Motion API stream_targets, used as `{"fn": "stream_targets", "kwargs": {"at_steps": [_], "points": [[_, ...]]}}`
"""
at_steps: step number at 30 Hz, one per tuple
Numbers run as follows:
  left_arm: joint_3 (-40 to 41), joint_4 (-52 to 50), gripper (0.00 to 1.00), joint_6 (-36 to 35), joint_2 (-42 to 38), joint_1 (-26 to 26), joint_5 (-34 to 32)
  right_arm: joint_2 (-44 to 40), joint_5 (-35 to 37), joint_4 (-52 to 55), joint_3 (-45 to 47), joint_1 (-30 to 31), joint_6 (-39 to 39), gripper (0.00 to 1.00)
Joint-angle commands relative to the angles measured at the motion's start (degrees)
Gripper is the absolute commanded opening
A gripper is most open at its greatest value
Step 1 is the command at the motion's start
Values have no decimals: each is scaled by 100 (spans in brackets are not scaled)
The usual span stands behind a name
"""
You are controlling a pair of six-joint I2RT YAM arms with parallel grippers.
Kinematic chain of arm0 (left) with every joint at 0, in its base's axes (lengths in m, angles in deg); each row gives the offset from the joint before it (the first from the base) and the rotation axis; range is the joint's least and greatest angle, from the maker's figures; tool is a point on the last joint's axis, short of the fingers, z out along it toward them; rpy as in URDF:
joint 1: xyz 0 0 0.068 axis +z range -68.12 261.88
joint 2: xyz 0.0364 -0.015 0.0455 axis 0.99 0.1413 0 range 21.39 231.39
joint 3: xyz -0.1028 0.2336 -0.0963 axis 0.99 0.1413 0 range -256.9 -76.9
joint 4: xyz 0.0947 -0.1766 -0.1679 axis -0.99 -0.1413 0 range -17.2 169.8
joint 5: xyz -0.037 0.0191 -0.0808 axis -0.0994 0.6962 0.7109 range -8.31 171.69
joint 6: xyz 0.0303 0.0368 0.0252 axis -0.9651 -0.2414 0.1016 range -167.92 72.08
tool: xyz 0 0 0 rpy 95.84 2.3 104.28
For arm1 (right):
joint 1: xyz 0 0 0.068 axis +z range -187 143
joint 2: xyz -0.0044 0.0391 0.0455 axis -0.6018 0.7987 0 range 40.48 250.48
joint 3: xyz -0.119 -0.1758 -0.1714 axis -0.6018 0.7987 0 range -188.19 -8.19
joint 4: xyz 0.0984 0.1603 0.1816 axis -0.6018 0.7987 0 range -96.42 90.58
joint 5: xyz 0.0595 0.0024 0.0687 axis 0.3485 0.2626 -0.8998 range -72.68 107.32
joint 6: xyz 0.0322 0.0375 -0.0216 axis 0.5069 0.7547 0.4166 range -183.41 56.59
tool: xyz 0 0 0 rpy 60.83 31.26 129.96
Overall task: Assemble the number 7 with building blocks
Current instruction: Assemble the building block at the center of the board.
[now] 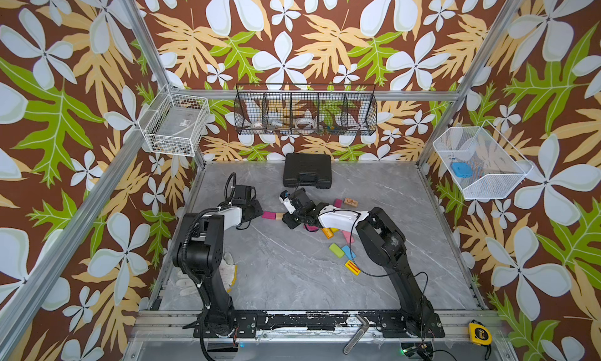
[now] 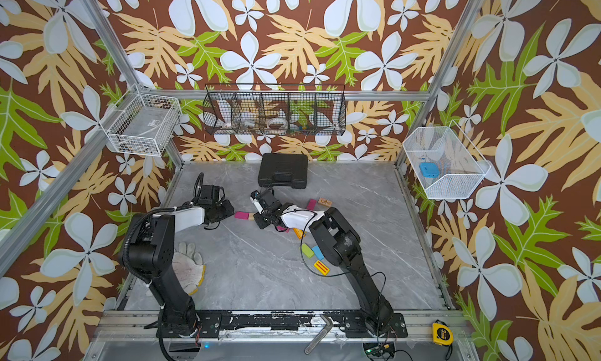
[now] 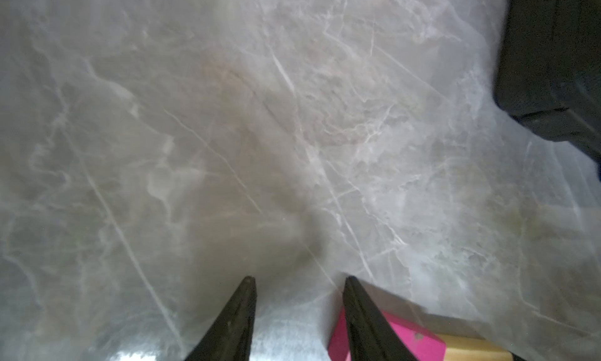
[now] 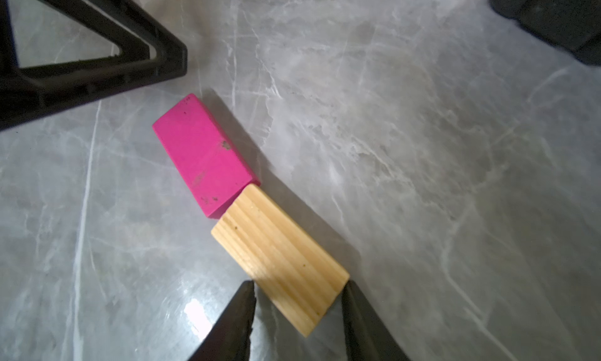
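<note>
two blocks are lying end to end on the marbled table [image 4: 422, 180]: one smooth magenta block [image 4: 203, 154], one ribbed plain wood block [image 4: 279, 255]. the right gripper [image 4: 299, 284] is pinching the wood one; the left gripper [image 3: 299, 279] is hanging narrowly parted, empty.

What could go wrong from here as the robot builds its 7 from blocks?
1. The plain wood block lies skewed between the fingers of the right gripper and butts against the magenta block; straightening or sliding it may push the magenta block out of line.
2. The left gripper hangs open right beside the magenta block, so a small sideways move could knock it.
3. A loose cable curves by the yellow red-striped block and might drag it.
</note>
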Motion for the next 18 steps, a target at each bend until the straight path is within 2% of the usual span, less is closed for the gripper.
{"fn": "stream_targets", "kwargs": {"at_steps": [1, 6, 11, 18], "points": [[-61, -284, 46, -141, 15, 13, -214, 86, -55, 127, -37, 0, 83, 44], [-89, -414, 44, -202, 49, 14, -278, 123, -74, 144, -99, 5, 92, 44], [-243, -735, 44, -289, 50, 10, -684, 132, -102, 123, -108, 5, 111, 44], [-241, -782, 44, -378, 135, -42, -589, 138, -95, 99, -81, -12, 119, 44]]}}
